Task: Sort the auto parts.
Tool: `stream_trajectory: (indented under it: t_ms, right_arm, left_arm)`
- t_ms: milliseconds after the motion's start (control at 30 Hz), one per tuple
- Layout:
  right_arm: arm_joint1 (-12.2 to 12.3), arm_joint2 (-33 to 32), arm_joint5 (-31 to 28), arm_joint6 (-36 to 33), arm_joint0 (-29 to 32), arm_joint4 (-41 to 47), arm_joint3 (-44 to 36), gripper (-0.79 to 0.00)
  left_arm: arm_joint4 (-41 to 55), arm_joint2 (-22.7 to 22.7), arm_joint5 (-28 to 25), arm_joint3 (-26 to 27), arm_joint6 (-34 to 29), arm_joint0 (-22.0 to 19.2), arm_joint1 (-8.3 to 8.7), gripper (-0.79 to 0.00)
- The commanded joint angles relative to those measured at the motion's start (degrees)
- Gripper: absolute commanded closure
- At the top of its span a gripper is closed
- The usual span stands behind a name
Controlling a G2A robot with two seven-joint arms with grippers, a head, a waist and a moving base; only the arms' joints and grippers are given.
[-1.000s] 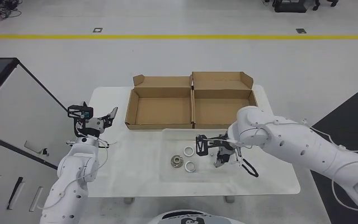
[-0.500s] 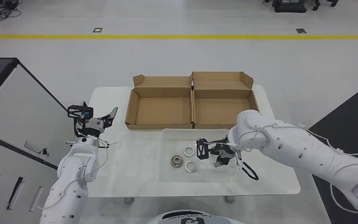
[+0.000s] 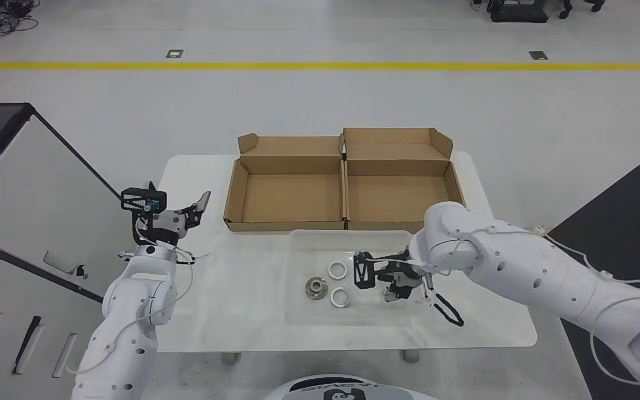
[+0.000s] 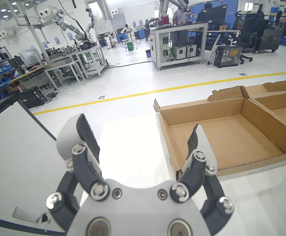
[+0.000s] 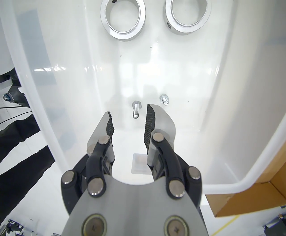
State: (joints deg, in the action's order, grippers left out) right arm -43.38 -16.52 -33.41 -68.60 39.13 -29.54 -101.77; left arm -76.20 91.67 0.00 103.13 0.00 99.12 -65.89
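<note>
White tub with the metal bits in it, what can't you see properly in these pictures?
- Two bolts: in the top view they are too tiny and lost under the right hand.
- Dark round part: in the top view it is too small to see its fine detail.
- Two rings: in the right wrist view they are partly cut off by the picture's edge.
- Farther cardboard box: in the left wrist view it is cut off by the edge.

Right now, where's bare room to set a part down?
Both cardboard boxes are empty: the left box and the right box. The table is bare between the tray and its left edge. Crowded: the tray, where rings, a hub and bolts lie by the open right claw.
</note>
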Motion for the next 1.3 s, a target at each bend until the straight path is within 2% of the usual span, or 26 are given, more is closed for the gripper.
stream_trajectory:
  t_ms: [0, 1033, 1267]
  right_arm:
    - [0.01, -0.2, -0.06, 0.05, 0.25, -0.19, -0.01, -0.323]
    - [-1.53, -1.59, -0.47, 0.34, 2.74, -2.24, 1.61, -0.234]
    - [-1.72, -1.98, -0.95, 0.26, 3.17, -2.89, 2.23, -0.172]
  left_arm:
    - [0.0, 0.0, 0.0, 0.0, 0.0, 0.0, 0.0, -0.785]
    - [0.0, 0.0, 0.0, 0.0, 0.0, 0.0, 0.0, -0.785]
    - [0.0, 0.0, 0.0, 0.0, 0.0, 0.0, 0.0, -0.785]
